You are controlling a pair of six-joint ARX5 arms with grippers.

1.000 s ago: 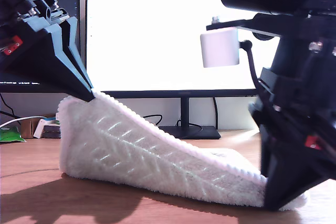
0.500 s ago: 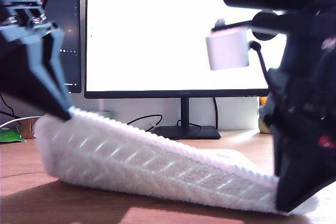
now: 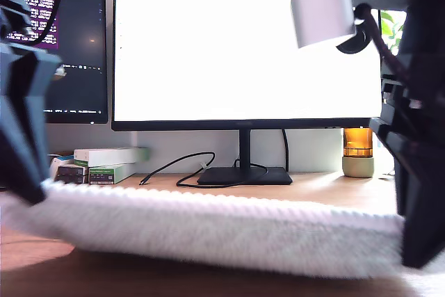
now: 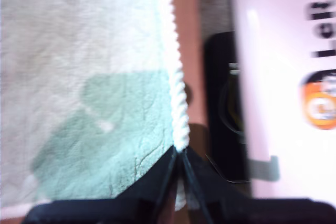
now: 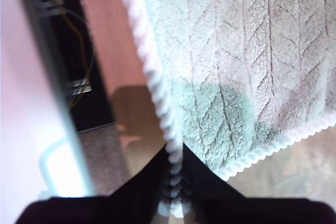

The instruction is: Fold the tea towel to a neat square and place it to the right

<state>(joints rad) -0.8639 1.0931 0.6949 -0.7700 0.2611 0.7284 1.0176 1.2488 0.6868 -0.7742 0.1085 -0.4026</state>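
Note:
The tea towel (image 3: 222, 227) is a fluffy off-white cloth, stretched nearly level across the front of the exterior view, above the wooden desk (image 3: 320, 184). My first gripper (image 4: 181, 153) is shut on its ribbed corded edge (image 4: 176, 87), and it is the dark arm at the exterior view's right (image 3: 411, 241). My second gripper (image 5: 173, 153) is shut on the same corded edge, where the tea towel (image 5: 236, 51) shows its leaf pattern and one free corner. In the exterior view my second gripper (image 3: 33, 189) is at the left.
A bright monitor (image 3: 243, 46) on a black stand (image 3: 240, 175) rises behind the cloth, with a dark screen (image 3: 69, 33) to the exterior view's left. Stacked boxes (image 3: 104, 163), a black cable (image 3: 174, 168) and an orange jar (image 3: 358, 151) sit on the desk's back half.
The towel sloped from a high corner at the exterior view's left down to the desk. That corner has dropped and moved left, the other end has risen, and the edge is now pulled level.

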